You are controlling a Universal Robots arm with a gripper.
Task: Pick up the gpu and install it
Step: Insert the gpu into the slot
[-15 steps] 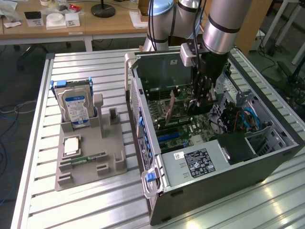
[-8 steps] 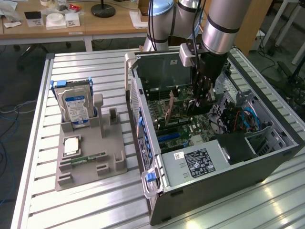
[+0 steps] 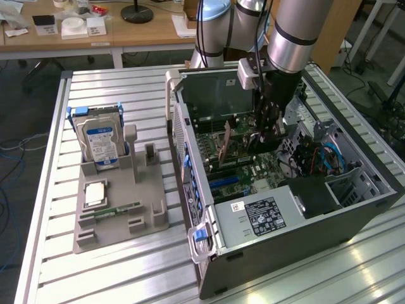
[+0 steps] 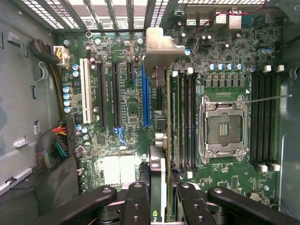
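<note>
Your gripper [image 4: 159,190] pinches the thin flat gpu [image 4: 160,51], card on its edge just over the bumpy green motherboard [image 4: 126,108], shiny metal end by the slotted back wall, long black slots [image 4: 101,93] on both sides, grey computer case [image 3: 285,253] walls close around.

I saw the open case [image 3: 297,240] lying on the slatted table [image 3: 95,278], its motherboard [image 4: 131,112] showing a CPU socket [image 4: 224,129] and a blue slot [image 4: 146,103]. At the exterior view's left, right beside the case, a grey tray [image 3: 152,218] held an upright hard drive [image 3: 101,142]. A CPU [image 3: 95,193] and a RAM stick [image 3: 117,210] lay flat on it.
</note>
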